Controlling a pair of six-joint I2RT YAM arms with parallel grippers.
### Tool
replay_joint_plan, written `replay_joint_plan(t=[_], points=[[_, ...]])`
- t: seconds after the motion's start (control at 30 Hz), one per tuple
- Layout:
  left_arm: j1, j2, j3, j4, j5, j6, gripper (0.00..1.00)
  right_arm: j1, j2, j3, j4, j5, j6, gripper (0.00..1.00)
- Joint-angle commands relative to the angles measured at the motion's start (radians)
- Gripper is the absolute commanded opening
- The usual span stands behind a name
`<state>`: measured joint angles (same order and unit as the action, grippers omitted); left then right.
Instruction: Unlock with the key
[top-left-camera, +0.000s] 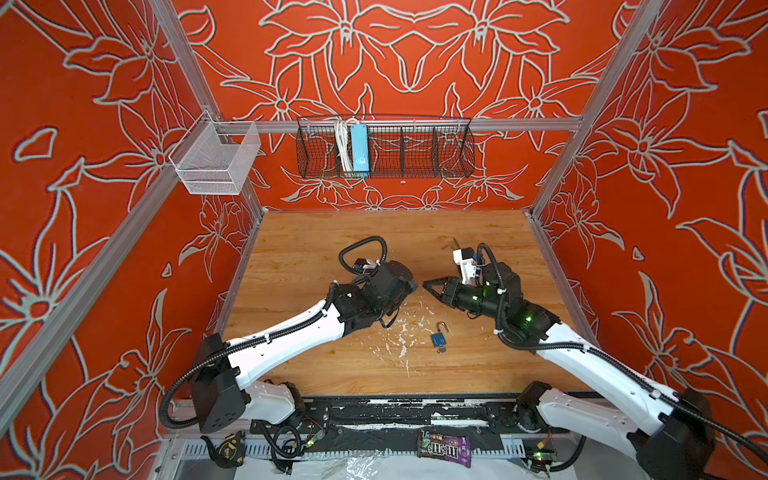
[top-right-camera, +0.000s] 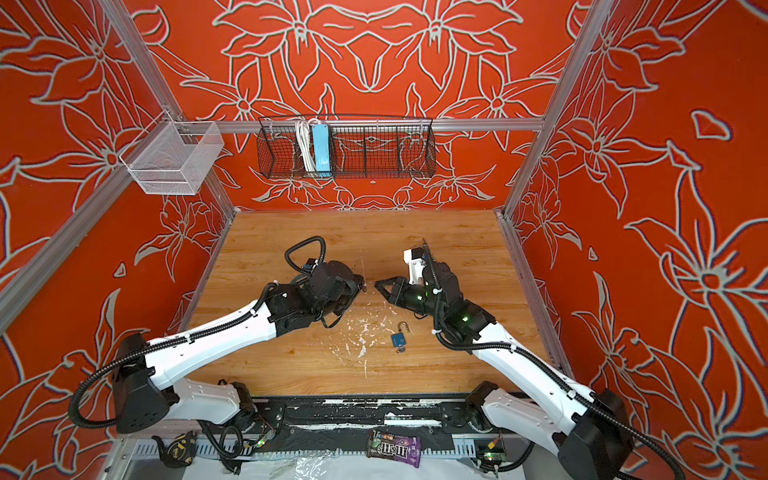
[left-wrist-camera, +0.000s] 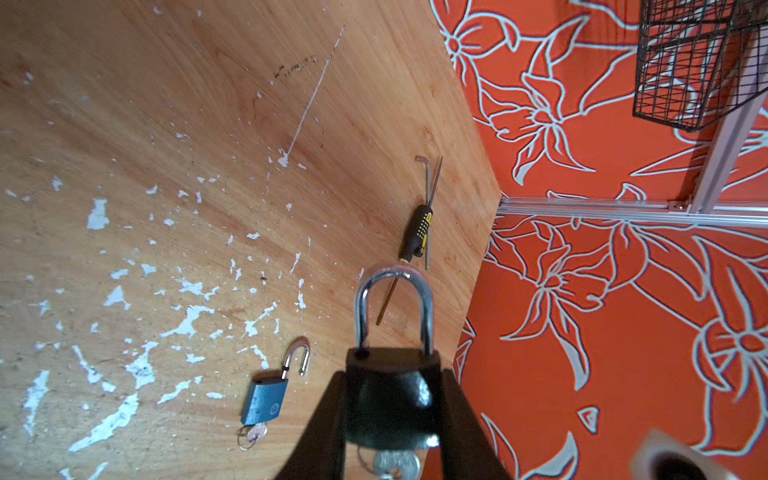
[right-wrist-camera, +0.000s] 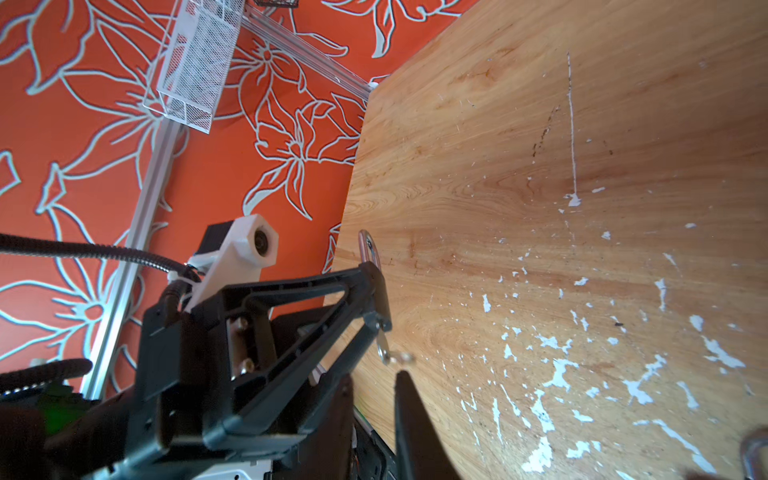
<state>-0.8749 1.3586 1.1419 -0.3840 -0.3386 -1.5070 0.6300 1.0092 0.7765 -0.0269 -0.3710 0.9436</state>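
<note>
My left gripper (left-wrist-camera: 390, 382) is shut on a black padlock (left-wrist-camera: 390, 403), gripping its body from both sides above the table. Both legs of its silver shackle (left-wrist-camera: 392, 299) sit in the body. A silver key (left-wrist-camera: 395, 463) sticks out of the padlock's underside. In the right wrist view that key (right-wrist-camera: 384, 349) points toward my right gripper (right-wrist-camera: 374, 382), which stands slightly open just short of it with nothing between its fingers. In both top views the left gripper (top-left-camera: 409, 286) and the right gripper (top-left-camera: 426, 286) nearly meet tip to tip over the middle of the table.
A blue padlock (top-left-camera: 438, 340) with its shackle swung open and a key in it lies on the table toward the front. A screwdriver (left-wrist-camera: 417, 232) and a hex key (left-wrist-camera: 426, 199) lie toward the back right. A black wire basket (top-left-camera: 384, 149) and a white mesh basket (top-left-camera: 216, 158) hang on the walls.
</note>
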Motion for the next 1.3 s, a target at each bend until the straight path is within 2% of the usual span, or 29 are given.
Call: replay_joint_plan(t=[0.0,0.13,0.3,0.4,0.53,0.73,1.27], points=[[0.021,-0.038,0.019,-0.033,-0.001,0.141,0.00,-0.014,-0.020,0.072,-0.077,-0.011,-0.078,0.28],[0.040,-0.043,0.040,-0.059,0.018,0.415,0.00,-0.058,0.029,0.131,-0.167,-0.146,-0.136,0.34],[0.042,-0.047,0.022,-0.019,0.054,0.790,0.00,-0.095,0.091,0.230,-0.319,-0.238,-0.247,0.43],[0.042,-0.059,-0.028,0.029,0.068,0.919,0.00,-0.102,0.123,0.274,-0.374,-0.257,-0.287,0.47],[0.042,-0.095,-0.130,0.173,0.141,1.073,0.00,-0.105,0.192,0.356,-0.483,-0.248,-0.348,0.52],[0.042,-0.129,-0.225,0.310,0.200,1.178,0.00,-0.104,0.282,0.432,-0.520,-0.227,-0.356,0.56],[0.042,-0.147,-0.255,0.319,0.191,1.232,0.00,-0.094,0.512,0.629,-0.651,-0.103,-0.480,0.64]])
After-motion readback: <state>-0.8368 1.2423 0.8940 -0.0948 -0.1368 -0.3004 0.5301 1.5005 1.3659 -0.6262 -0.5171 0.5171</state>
